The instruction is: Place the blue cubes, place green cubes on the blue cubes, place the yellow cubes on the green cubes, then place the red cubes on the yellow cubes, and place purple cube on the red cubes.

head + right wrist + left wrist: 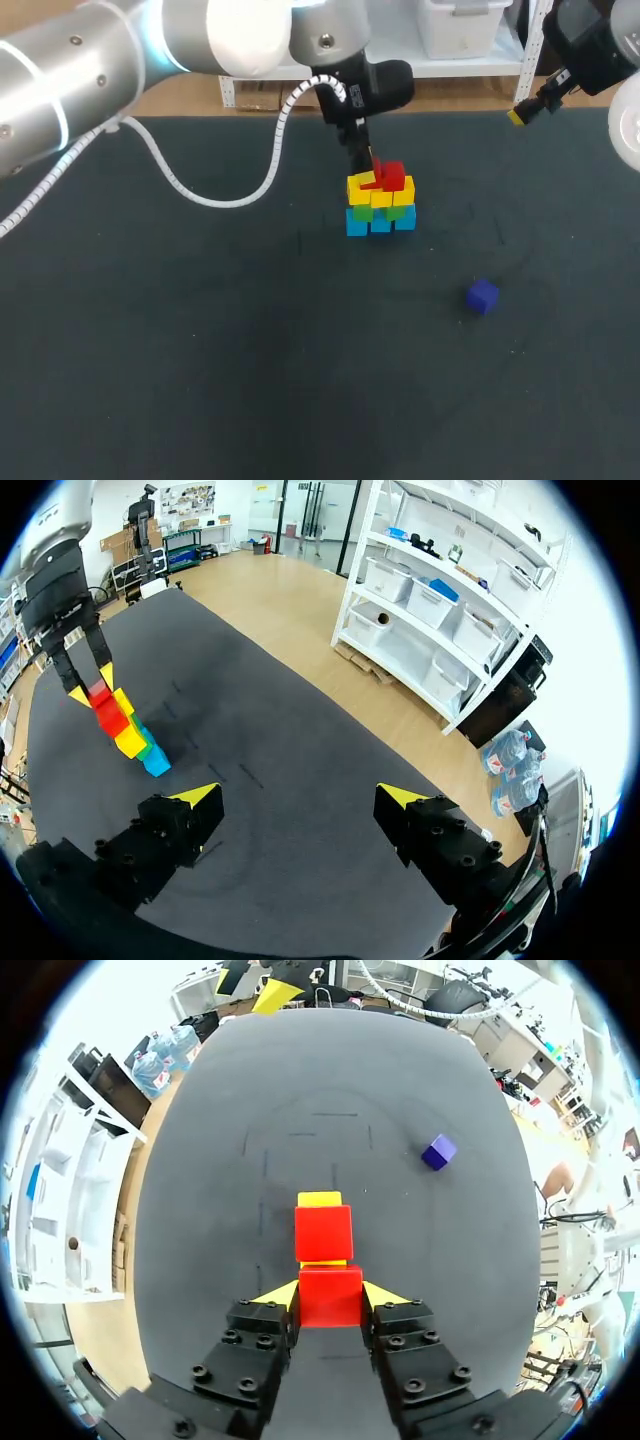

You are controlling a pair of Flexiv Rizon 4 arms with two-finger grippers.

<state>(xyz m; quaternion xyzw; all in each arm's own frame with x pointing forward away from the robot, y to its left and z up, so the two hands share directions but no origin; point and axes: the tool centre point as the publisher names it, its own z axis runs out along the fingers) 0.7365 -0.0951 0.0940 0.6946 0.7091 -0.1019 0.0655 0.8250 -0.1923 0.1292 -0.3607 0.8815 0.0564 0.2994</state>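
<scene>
A stack of cubes point(380, 205) stands mid-table: blue cubes point(380, 223) at the bottom, green cubes point(397, 211) on them, yellow cubes point(404, 190) above. One red cube point(393, 175) rests on the yellow layer. My left gripper point(366, 165) is shut on a second red cube point(330, 1295), held at the top of the stack right beside the first red cube point(323, 1232). The purple cube point(482, 296) lies alone to the front right, also seen as the purple cube point(438, 1152) ahead of the left gripper. My right gripper point(298, 798) hangs open and empty over the table's far right edge point(538, 98), well away from the stack point(130, 735).
The dark table mat point(200, 350) carries nothing but the stack and the purple cube. My left arm's white cable point(230, 195) loops low over the mat behind and left of the stack.
</scene>
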